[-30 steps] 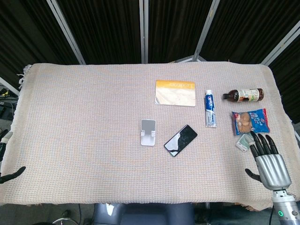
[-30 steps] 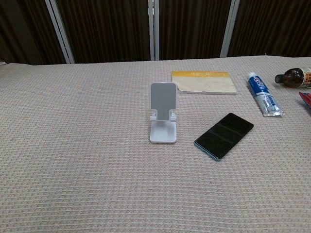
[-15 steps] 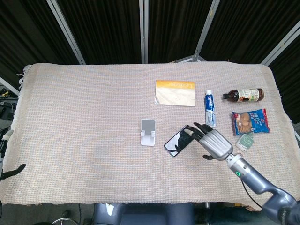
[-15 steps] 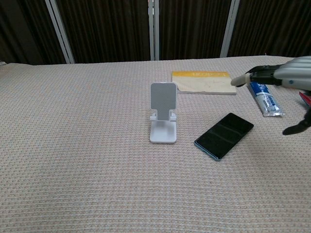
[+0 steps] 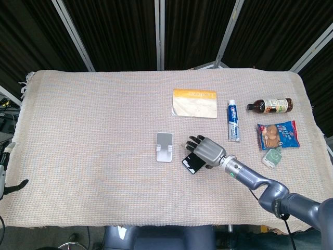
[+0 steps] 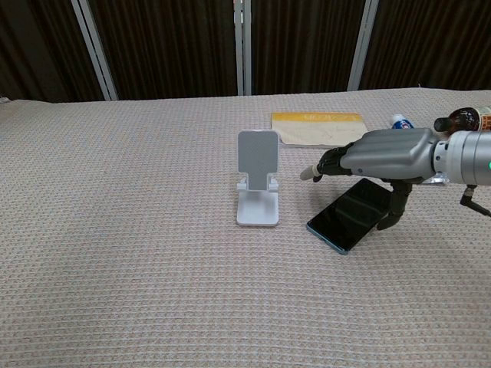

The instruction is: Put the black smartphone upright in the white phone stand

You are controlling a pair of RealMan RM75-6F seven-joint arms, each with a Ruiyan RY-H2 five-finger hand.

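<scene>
The black smartphone (image 5: 191, 163) (image 6: 349, 215) lies flat on the cloth, just right of the white phone stand (image 5: 164, 147) (image 6: 257, 180). The stand is upright and holds nothing. My right hand (image 5: 207, 150) (image 6: 383, 153) hovers over the phone's far end, palm down, with its fingers stretched toward the stand. Its thumb reaches down to the phone's right edge, and nothing is gripped. Only a sliver of my left hand (image 5: 13, 179) shows at the table's left edge, thumb stuck out and holding nothing.
Behind the phone lies a flat yellow-topped box (image 5: 194, 103) (image 6: 322, 129). To the right are a toothpaste tube (image 5: 233, 121), a brown bottle (image 5: 270, 105) on its side, a biscuit packet (image 5: 278, 135) and a small green packet (image 5: 271, 157).
My right hand has swept from the table's right front edge leftward and now sits over the phone. The phone and the stand have not moved.
</scene>
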